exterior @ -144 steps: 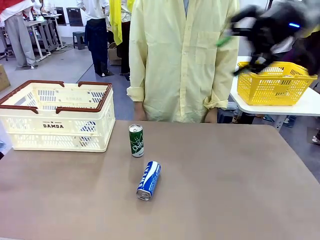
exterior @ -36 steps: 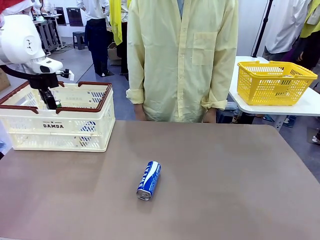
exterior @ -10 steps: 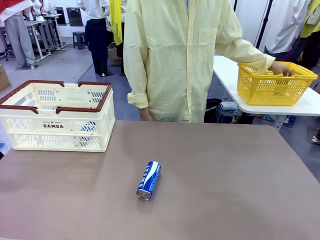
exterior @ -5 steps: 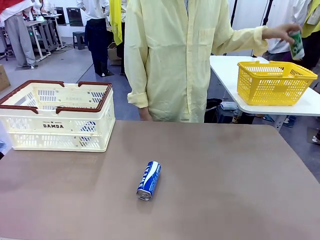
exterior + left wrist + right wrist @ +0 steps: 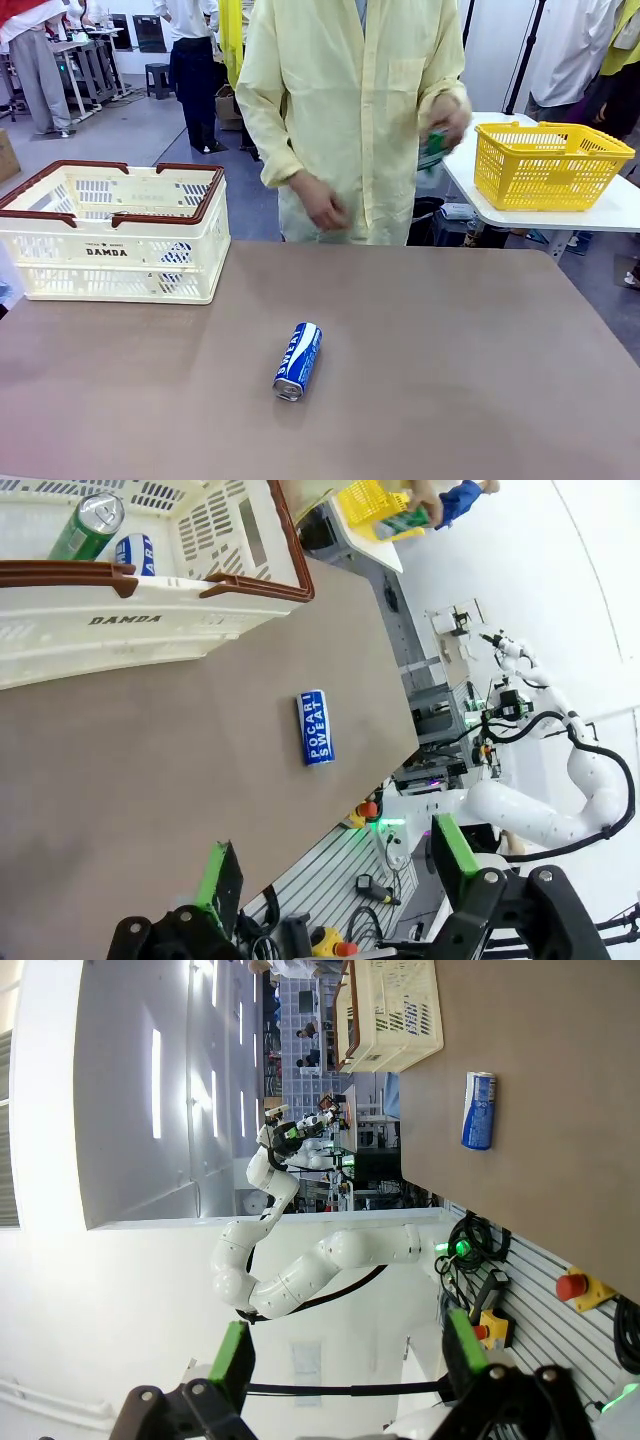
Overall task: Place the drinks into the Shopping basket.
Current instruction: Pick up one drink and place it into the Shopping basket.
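left hand (image 5: 335, 858) wide, empty, right hand (image 5: 348, 1350) wide, empty, blue can (image 5: 298, 361) unmoved, lying on the surface (image 5: 480, 380) well ahead of the left hand, Shopping basket (image 5: 60, 262) beyond it holding a green can (image 5: 88, 525), person's hand (image 5: 447, 118) now pulled back from the yellow basket (image 5: 545, 180), second green can (image 5: 433, 150) at chest

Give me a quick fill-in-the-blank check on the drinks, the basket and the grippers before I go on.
1. The blue can on the table lies on its ____.
2. The drink in the person's hand is coloured ____.
3. The Shopping basket stands on the robot's ____ side of the table.
4. The left gripper and the right gripper are both ____.
Missing words: side; green; left; open.
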